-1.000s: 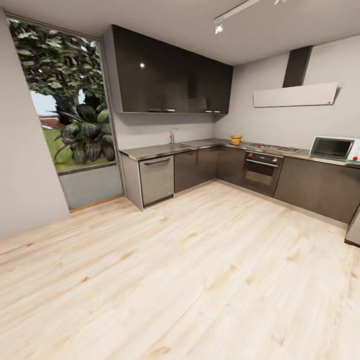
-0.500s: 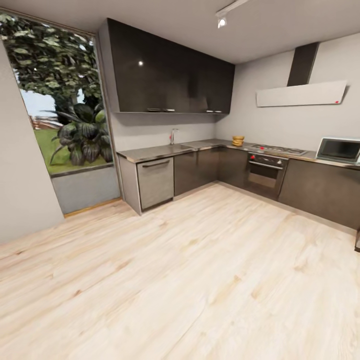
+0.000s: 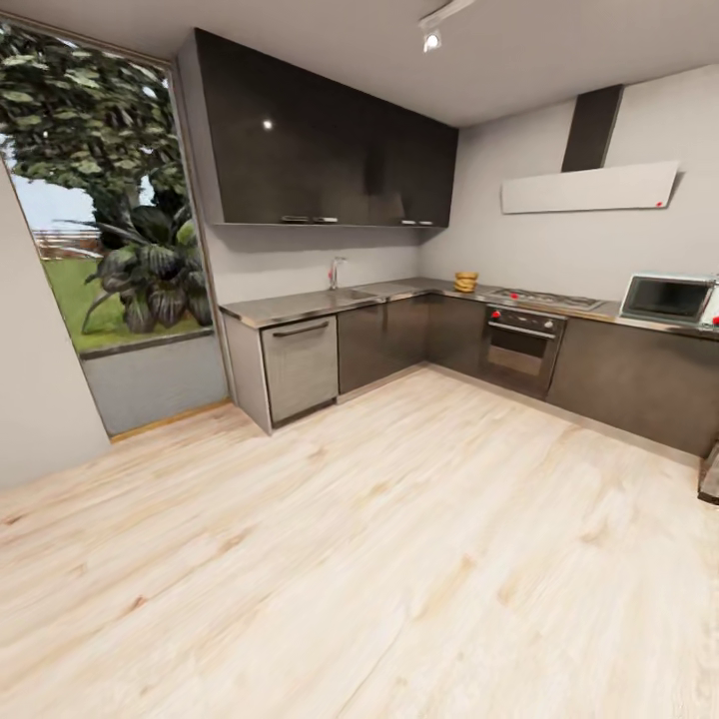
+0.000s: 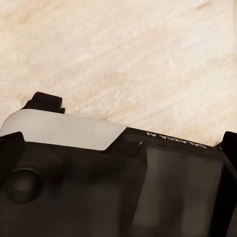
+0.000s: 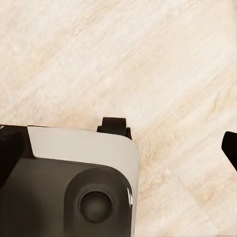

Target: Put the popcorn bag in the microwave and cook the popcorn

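Observation:
Across the room stands the kitchen, with a grey glossy countertop [image 3: 300, 303] on dark cabinets running along two walls. The small tan popcorn bag [image 3: 465, 282] sits on that countertop near the corner, left of the gas hob [image 3: 544, 297]. The pale microwave [image 3: 667, 298], dark window facing me, stands on the counter at the far right, cut by the picture's edge. Both are several steps away. In the left wrist view my own black and white body [image 4: 64, 129] hangs over the wood floor; the right wrist view shows that body [image 5: 84, 148] as well.
A wide light wood floor [image 3: 379, 519] lies between me and the cabinets. A built-in oven [image 3: 519, 342] sits under the hob, a white slanted hood [image 3: 589, 187] above it. A steel dishwasher [image 3: 300, 365] ends the left counter run beside a tall window [image 3: 100, 200]. A dark object [image 3: 710, 474] shows at the right edge.
The whole head view has shifted as the camera moved; the kitchen looks slightly nearer. Bag and microwave stay in place on the counter.

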Controlling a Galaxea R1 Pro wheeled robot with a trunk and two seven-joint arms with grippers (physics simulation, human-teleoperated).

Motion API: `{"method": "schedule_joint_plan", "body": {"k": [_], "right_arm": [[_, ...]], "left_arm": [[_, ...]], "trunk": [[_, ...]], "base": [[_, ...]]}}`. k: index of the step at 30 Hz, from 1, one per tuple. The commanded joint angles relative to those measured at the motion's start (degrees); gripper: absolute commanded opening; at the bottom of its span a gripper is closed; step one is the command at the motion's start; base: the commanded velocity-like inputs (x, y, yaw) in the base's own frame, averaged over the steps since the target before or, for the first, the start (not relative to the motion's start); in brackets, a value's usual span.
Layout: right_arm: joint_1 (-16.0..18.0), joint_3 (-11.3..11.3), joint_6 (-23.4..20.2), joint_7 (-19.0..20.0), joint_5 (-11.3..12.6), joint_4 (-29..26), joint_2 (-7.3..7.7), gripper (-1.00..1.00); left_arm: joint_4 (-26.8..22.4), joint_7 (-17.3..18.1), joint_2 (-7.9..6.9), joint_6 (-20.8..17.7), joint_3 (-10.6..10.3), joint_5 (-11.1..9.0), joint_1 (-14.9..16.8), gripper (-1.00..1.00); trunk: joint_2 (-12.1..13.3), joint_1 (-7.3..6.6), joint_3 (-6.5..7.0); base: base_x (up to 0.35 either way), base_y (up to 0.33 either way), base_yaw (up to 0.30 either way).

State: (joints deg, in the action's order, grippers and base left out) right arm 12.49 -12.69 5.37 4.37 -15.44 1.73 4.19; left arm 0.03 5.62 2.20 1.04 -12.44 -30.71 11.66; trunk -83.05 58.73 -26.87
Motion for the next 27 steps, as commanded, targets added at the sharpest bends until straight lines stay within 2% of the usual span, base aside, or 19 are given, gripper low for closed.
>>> {"method": "schedule_joint_plan", "body": {"k": [1,27], "right_arm": [[0.08,-0.49,0.33,0.11,-0.47,0.19,0.03,1.0],[0.08,-0.49,0.34,0.09,-0.41,0.18,0.05,1.0]], "left_arm": [[0.06,0.18,0.0,0.12,-0.48,-0.61,0.03,1.0],[0.06,0.18,0.0,0.28,-0.48,-0.58,0.03,1.0]], "trunk": [[-0.03,0.0,-0.06],[-0.03,0.0,-0.06]], "base": [[0.001,0.0,-0.233],[0.0,0.0,-0.241]]}}
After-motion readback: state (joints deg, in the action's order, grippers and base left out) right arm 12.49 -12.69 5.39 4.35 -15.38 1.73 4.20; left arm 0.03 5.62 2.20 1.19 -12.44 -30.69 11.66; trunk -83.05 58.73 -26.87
